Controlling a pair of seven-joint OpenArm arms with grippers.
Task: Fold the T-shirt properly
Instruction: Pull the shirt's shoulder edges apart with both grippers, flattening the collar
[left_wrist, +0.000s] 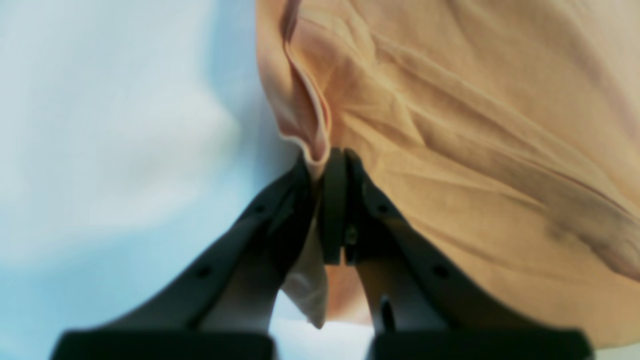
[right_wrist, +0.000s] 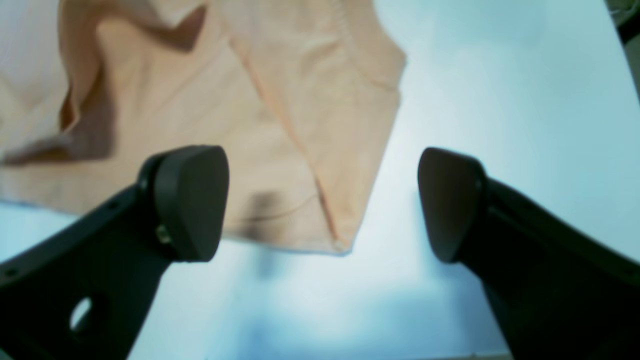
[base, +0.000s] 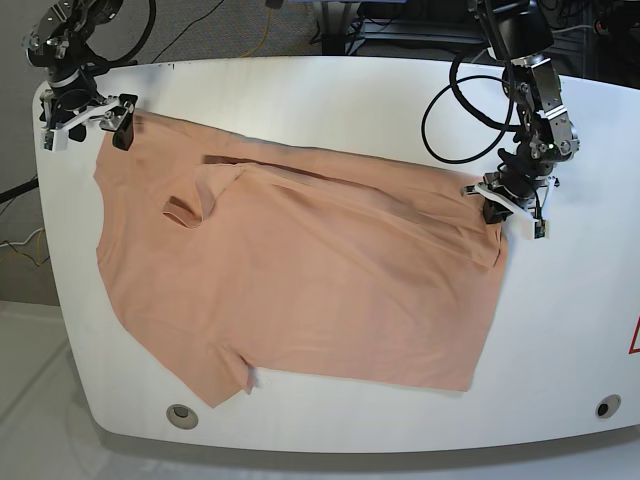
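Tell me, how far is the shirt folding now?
Early stage. Done: the T-shirt lies mostly spread on the table, no clean fold yet. In hand: the left gripper pinches one edge; the right gripper is open, holding nothing. Left: all folds.

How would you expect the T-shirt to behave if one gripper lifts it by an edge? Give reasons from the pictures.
The T-shirt would probably drape and sag, not hold shape: it already lies in soft creases. It seems light, since the shut left gripper bunches its edge with a small pinch. It likely slides easily on the smooth table.
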